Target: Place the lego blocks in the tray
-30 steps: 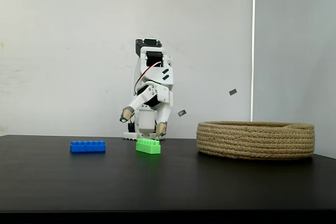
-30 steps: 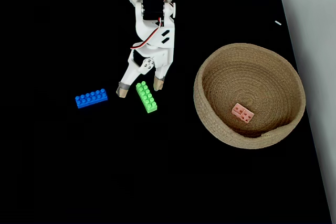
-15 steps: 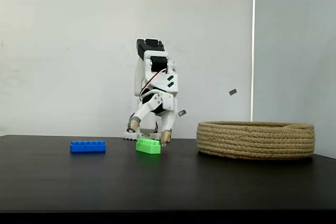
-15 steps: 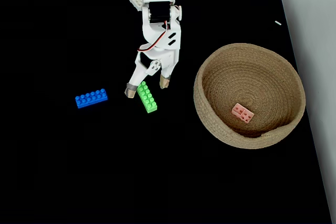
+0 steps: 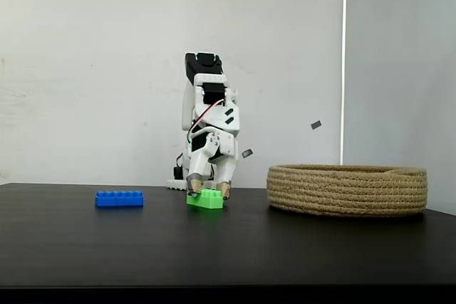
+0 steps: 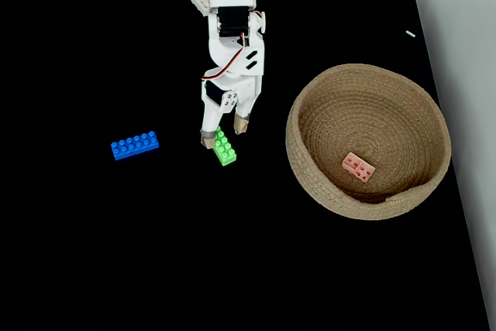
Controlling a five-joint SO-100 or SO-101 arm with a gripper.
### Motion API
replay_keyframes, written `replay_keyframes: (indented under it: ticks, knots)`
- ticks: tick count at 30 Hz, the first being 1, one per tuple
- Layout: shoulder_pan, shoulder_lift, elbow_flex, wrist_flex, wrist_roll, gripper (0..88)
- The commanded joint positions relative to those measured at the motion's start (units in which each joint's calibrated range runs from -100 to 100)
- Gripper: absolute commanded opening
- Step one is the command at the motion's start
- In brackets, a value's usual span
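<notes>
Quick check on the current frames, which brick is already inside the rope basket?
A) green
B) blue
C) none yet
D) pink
D: in a fixed view the pink brick lies on the floor of the basket, while the blue brick and the green brick sit on the black table, the green one between the fingers of the gripper.

Blue brick (image 6: pixel 135 146); green brick (image 6: pixel 225 147); pink brick (image 6: pixel 359 167)

The hand (image 5: pixel 209 191) straddles the green brick (image 5: pixel 206 199) on the black bench (image 5: pixel 228 247); blue brick (image 5: pixel 119 198) at nine o'clock, rope tray (image 5: pixel 347 189) at three.
</notes>
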Motion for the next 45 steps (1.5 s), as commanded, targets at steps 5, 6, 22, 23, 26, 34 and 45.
replay_keyframes:
  ticks: [5,6,22,23,26,34,45]
  knots:
    - [0.8,-0.6,0.7,-0.1,0.9,10.4]
    - [0.9,-0.7,0.8,-0.2,1.1,8.0]
    - [10.2,-7.9,-4.6,-0.7,6.8,0.2]
    - [10.7,-8.7,-4.4,-0.6,7.2,0.2]
    - [11.2,-11.6,-4.3,-0.2,7.8,0.2]
    - [7.0,-14.8,-16.5,6.9,7.7,0.2]
    - [-5.6,-13.3,-40.1,17.3,5.2,0.2]
